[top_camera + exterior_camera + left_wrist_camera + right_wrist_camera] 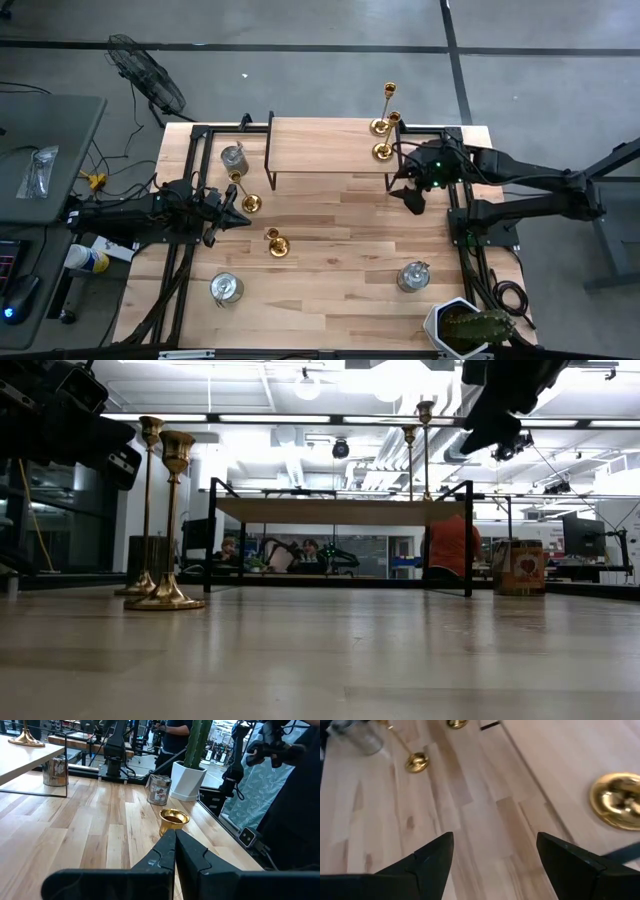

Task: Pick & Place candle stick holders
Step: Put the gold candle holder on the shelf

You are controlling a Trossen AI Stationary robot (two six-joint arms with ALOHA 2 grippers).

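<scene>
**Two candlesticks on the shelf, two on the table; nothing held**

From above I count four brass candlesticks. Two stand at the right end of the raised wooden shelf (325, 145): the far candlestick (383, 110) near the shelf's back corner, and the near candlestick (387, 137) just in front of it at the shelf's front edge. The other two are on the table (330, 270) itself: the left candlestick (244, 193) close in front of the shelf's left leg, and the centre candlestick (276, 242) further forward, towards mid-table. All four appear upright.

The right gripper (411, 198) hovers above the table just in front of the shelf's right end, near the two shelved candlesticks. Its wrist view shows the fingers (427, 862) spread wide with only bare boards between them. It touches nothing.

The left gripper (238, 216) hovers over the table's left side, between the left and centre candlesticks but apart from both. Its fingers (192, 857) are pressed together with nothing between them; the cup of the centre candlestick (173, 820) shows just beyond their tips.

Four silver jars stand on the table: one (233, 157) by the shelf's left leg, one by its right end, one (226, 289) front left, one (414, 275) front right. A potted cactus (468, 325) occupies the front right corner.
</scene>
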